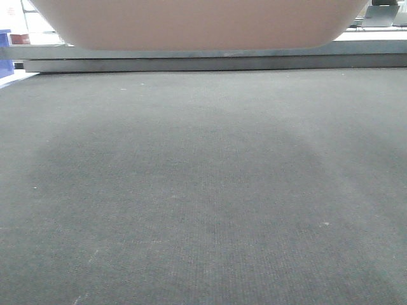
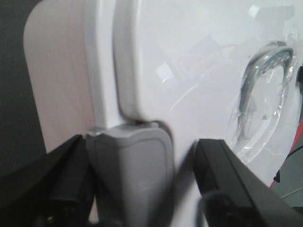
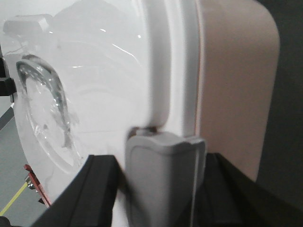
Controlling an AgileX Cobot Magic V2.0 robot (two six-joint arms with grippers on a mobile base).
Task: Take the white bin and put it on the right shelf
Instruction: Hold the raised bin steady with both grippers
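The white bin (image 1: 197,25) fills 12 o'clock above grey carpet (image 1: 203,190). Its grey clip (image 2: 130,175) sits between the left fingers (image 2: 47,184), one side gapped; the right fingers (image 3: 94,189) pinch another.

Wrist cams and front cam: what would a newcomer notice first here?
The white bin fills the top of the front view, above dark carpet. In both wrist views its glossy lid with recessed handle looms close, with the left gripper and right gripper each straddling a grey latch at the lid's edge.
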